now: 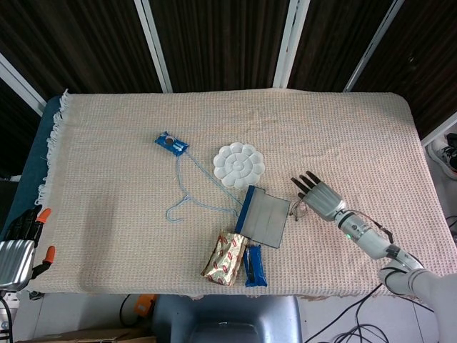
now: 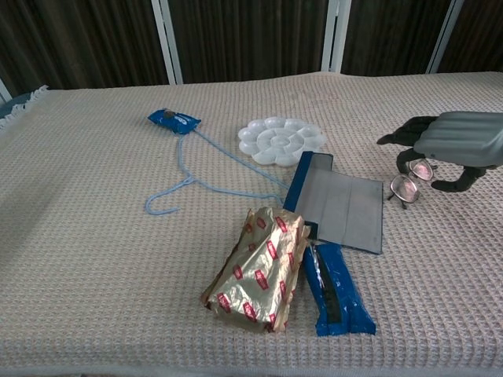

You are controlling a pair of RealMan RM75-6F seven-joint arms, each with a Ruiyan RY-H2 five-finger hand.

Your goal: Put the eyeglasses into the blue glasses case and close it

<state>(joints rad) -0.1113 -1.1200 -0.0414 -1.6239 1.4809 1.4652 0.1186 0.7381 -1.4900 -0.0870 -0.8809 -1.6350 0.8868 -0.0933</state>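
Item: our right hand (image 2: 456, 145), fingers curled, pinching the eyeglasses (image 2: 410, 182) beneath it; blue glasses case (image 2: 339, 204) flat, just leftward. Left hand (image 1: 21, 236): open, empty.

You face a table draped in a beige waffle-weave cloth (image 1: 343, 128), with dark wood panels (image 1: 214, 43) and white posts (image 1: 293, 39) behind.
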